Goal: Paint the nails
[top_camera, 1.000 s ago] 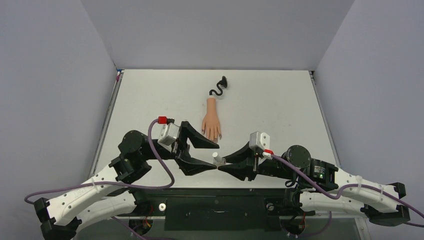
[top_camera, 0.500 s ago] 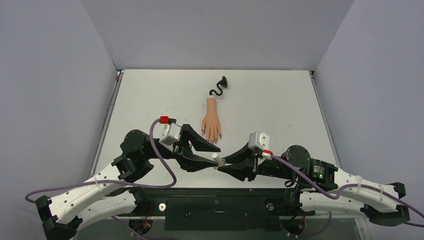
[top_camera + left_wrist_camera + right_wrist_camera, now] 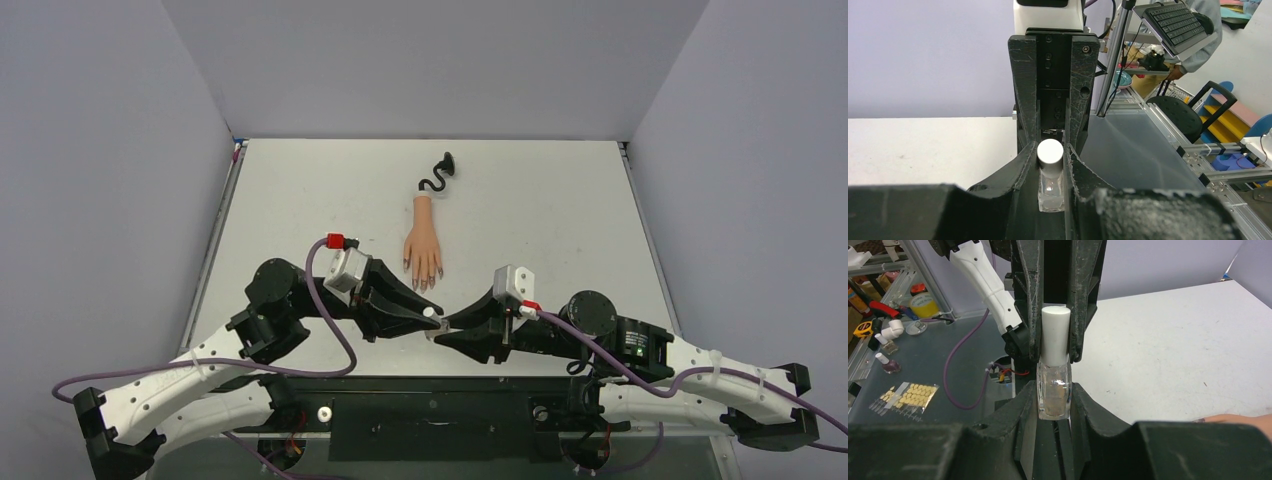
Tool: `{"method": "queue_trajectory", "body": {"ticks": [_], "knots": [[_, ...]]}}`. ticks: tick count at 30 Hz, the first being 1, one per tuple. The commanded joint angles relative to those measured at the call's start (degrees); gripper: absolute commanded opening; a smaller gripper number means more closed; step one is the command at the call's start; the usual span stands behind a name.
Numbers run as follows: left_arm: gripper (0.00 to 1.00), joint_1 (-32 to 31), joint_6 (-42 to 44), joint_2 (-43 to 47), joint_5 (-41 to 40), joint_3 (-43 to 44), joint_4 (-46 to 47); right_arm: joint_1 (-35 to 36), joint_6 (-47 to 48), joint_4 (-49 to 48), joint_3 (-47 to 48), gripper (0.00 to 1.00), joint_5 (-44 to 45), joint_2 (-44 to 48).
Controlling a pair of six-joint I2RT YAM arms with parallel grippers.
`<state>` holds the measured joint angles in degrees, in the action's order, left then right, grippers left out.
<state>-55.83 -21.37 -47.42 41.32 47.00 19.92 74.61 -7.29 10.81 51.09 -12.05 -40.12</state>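
A small clear polish bottle [image 3: 433, 320] with a white cap [image 3: 1055, 335] hangs between both grippers over the table's near edge. My right gripper [image 3: 1054, 390] is shut on its glass body [image 3: 1053, 392]. My left gripper [image 3: 1050, 150] is shut on the white cap [image 3: 1050, 151], coming from the opposite side. In the top view the left gripper [image 3: 428, 314] and right gripper [image 3: 441, 329] meet tip to tip. The peach mannequin hand [image 3: 422, 245] lies flat just beyond them, its dark nails [image 3: 425, 282] pointing toward the arms. Its curly black stem [image 3: 437, 176] runs to the far side.
The white table [image 3: 560, 220] is walled by grey panels on three sides. Left of the table, the right wrist view shows a bench with small polish bottles [image 3: 887, 364], a sheet of nail tips [image 3: 908, 397] and a purple cable [image 3: 960, 370].
My left gripper has stayed at the bottle and its jaws have closed on the white cap. The right gripper has kept hold of the bottle's body.
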Motion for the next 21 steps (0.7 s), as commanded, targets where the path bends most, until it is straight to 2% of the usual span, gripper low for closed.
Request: {"method": "queue_trajectory", "body": {"ticks": [1,7,9,12,17,21], "knots": [[0.0,-0.65,1.85,1.15,-0.7,0.63,-1.14,0.09,0.04,-1.05,2.24,0.0,3.45,0.29],[0.0,-0.96,4.55,0.87,-7.1,1.84,-7.36,0.1,-0.36,1.01,3.64,0.0,12.53,-0.77],[0.0,-1.17,5.42,-0.19,-11.07,2.93,-10.32,0.04,-0.62,2.63,4.67,0.0,17.98,-2.27],[0.0,-1.43,5.94,-2.14,-17.65,4.81,-14.28,0.06,-1.02,3.63,5.82,0.0,21.53,-4.64],[0.0,-1.56,0.95,-5.71,-31.53,6.34,-16.42,0.05,-2.27,4.23,7.31,0.0,29.42,-7.15],[0.0,-1.72,-1.44,-7.09,-35.99,6.63,-15.85,0.09,-3.22,4.8,8.08,0.0,34.35,-8.56]]}}
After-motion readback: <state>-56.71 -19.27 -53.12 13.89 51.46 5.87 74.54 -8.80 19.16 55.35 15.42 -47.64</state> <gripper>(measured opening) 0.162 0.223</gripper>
